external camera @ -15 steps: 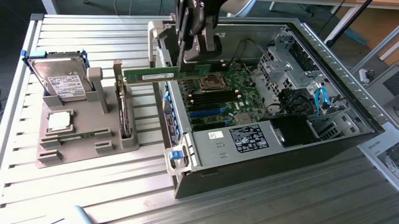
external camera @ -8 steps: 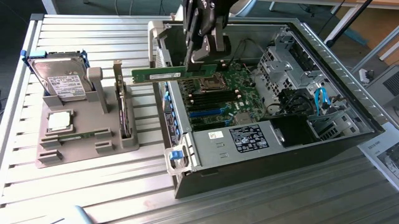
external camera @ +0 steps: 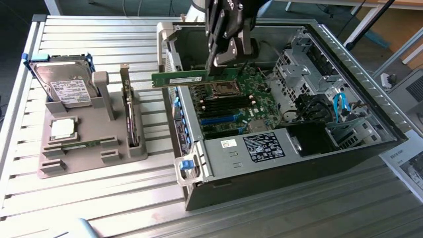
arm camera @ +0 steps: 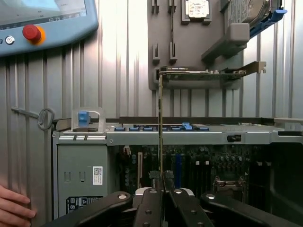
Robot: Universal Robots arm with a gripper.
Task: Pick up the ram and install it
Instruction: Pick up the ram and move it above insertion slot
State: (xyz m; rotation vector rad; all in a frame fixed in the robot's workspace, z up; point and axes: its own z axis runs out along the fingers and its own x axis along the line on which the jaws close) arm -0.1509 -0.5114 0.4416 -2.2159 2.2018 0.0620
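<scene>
The long, thin green ram stick hangs level over the open grey metal computer case. The black metal hand is closed on it near one end. Its long axis runs from the grip toward the exterior view's left, roughly parallel to the dark plastic slots on the green motherboard below.

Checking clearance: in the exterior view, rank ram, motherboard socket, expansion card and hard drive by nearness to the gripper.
1. ram, clamped in the gripper.
2. motherboard socket, beneath, inside the case.
3. expansion card, upright in the fixture.
4. hard drive, exterior view's far left.
</scene>
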